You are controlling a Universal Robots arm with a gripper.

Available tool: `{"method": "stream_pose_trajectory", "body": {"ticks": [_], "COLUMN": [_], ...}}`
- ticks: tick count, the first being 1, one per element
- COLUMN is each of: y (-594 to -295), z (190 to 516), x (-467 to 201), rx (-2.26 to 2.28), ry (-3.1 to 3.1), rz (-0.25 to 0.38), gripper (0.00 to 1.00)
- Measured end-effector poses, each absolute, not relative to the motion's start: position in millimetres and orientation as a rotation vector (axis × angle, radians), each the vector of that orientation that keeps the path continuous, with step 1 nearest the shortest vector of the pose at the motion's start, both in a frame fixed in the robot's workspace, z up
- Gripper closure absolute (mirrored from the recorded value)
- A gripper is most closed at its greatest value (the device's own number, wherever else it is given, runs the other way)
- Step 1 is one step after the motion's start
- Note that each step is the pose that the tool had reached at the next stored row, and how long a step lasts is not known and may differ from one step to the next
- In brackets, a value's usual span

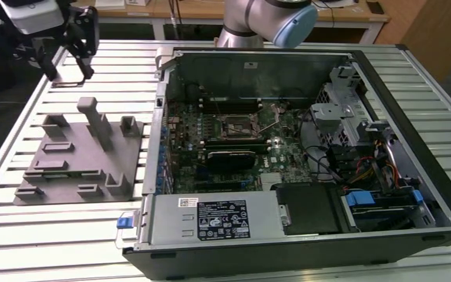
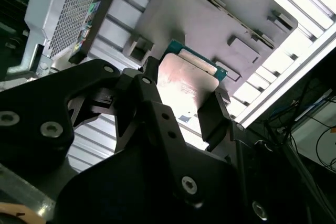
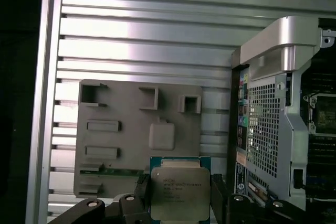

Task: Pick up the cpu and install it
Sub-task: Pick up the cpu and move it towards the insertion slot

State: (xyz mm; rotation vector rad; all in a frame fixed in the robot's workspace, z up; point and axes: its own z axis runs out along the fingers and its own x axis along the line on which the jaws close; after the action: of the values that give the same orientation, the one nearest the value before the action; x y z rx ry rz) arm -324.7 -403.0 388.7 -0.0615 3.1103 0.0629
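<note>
The cpu [image 3: 180, 188], a small square chip with a pale metal top and green edge, sits between my two black fingers in both wrist views, cpu [image 2: 189, 80]. My gripper [image 3: 180, 198] is shut on it, one finger on each side. In the exterior view the gripper [image 1: 70, 71] hangs in the air at the far left, above the slatted table just beyond the grey tray [image 1: 77, 158]. Below the chip in the wrist views lies the grey tray [image 3: 121, 129], tray [image 2: 220, 19]. The motherboard's cpu socket [image 1: 237, 124] lies inside the open computer case.
The open computer case [image 1: 413, 194] takes up the exterior view's right, with a silver power supply [image 1: 218, 220] at its near edge and cables at its right. The tray carries upright posts [image 1: 96, 117]. Slatted table [image 1: 22, 235] lies around both.
</note>
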Motion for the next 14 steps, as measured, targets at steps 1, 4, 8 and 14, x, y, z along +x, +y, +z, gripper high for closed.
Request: {"method": "stream_pose_trajectory", "body": {"ticks": [1, 4, 8, 14], "y": [-403, -403, -403, -403], "z": [389, 389, 389, 389], "x": [-321, -309, -294, -272], "rx": [-0.061, -0.061, -0.062, -0.062], "ry": [3.110, 3.110, 3.110, 3.110], "rz": [0.063, 0.063, 0.063, 0.063], "gripper": [0.46, 0.46, 0.46, 0.46]}}
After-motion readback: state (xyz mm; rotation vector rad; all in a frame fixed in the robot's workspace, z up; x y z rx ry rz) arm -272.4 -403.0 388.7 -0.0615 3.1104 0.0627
